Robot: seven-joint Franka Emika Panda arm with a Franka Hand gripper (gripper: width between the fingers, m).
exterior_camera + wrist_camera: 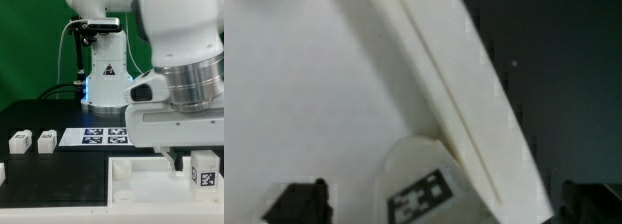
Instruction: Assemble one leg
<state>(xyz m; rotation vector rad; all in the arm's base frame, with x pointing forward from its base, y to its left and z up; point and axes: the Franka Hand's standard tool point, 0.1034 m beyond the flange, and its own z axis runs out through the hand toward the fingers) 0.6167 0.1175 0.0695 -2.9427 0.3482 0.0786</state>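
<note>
**Exterior view: pincer at the tray with one leg**

Exterior view shows the white arm filling the upper right of the picture, its pincer (pixel 190 156) lowered over the wide white tray-like piece (pixel 150 185) that lies on the dark bench (pixel 60 180). One leg (pixel 205 170), its black-and-white tag facing the camera, stands upright on the tray just beside the dark fingertips (pixel 176 157). The jaws do not clamp that leg but merely stand open on either side of it, as the wrist view shows.

Two more legs (pixel 20 143) (pixel 45 143) lie side by side near the exterior view's left, well apart from the tray. Between them and the arm's base lies the marker board (pixel 100 135), flat on the bench, showing its four printed tags.

In the wrist view the two dark fingertips (pixel 299 200) sit wide at either edge of the picture. Between them appears the tagged leg (pixel 423 190), tilted in the picture, touching a long raised white rim of the tray (pixel 464 90). Much of this view is blurred.
</note>
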